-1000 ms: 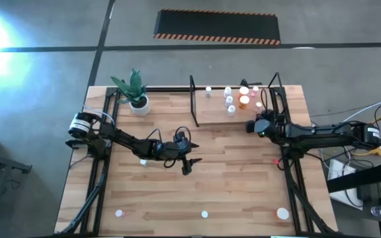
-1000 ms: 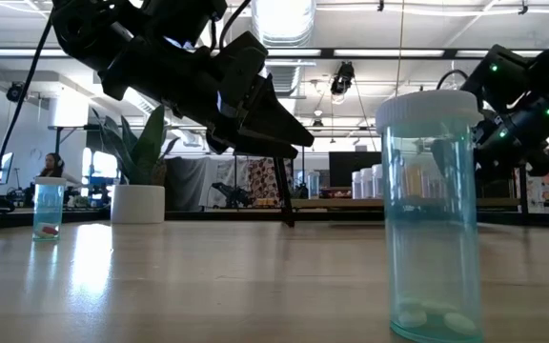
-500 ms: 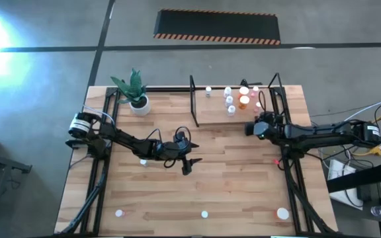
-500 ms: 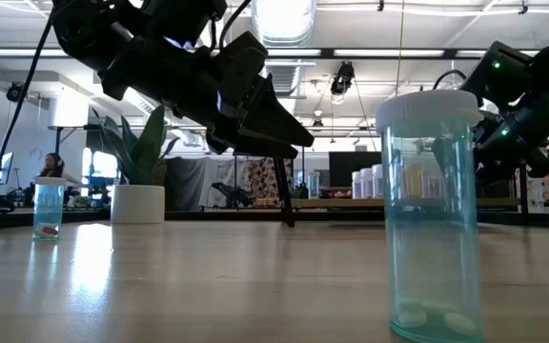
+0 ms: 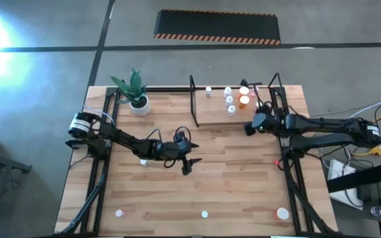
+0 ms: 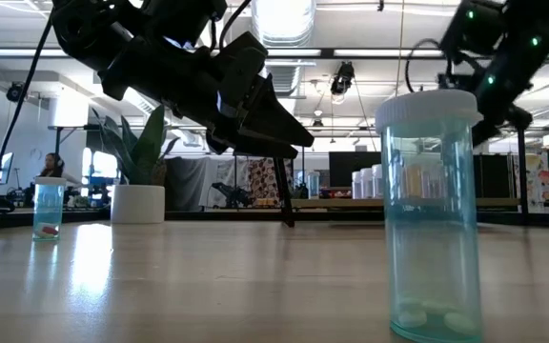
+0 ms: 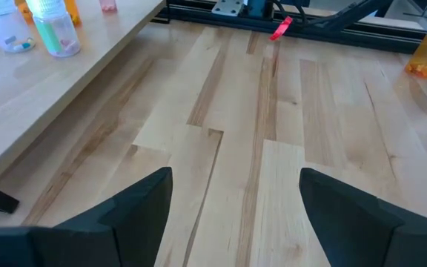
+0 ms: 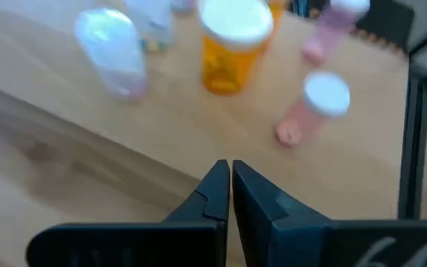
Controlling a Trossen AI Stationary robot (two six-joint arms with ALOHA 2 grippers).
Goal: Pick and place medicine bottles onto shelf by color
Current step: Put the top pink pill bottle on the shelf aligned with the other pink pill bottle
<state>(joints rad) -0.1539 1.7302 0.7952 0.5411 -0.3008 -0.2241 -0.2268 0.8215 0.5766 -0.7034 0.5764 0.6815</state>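
At the shelf (image 5: 227, 112) edge the right gripper (image 8: 230, 178) was found closed and empty, the left gripper (image 7: 236, 194) spread wide over bare table (image 5: 230, 178).

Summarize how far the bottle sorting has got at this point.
Done: several bottles stand on the shelf, including an orange one and a pink one. In hand: nothing; the right gripper is shut and empty at the shelf edge, the left gripper open mid-table. Left: three bottles along the near table edge.
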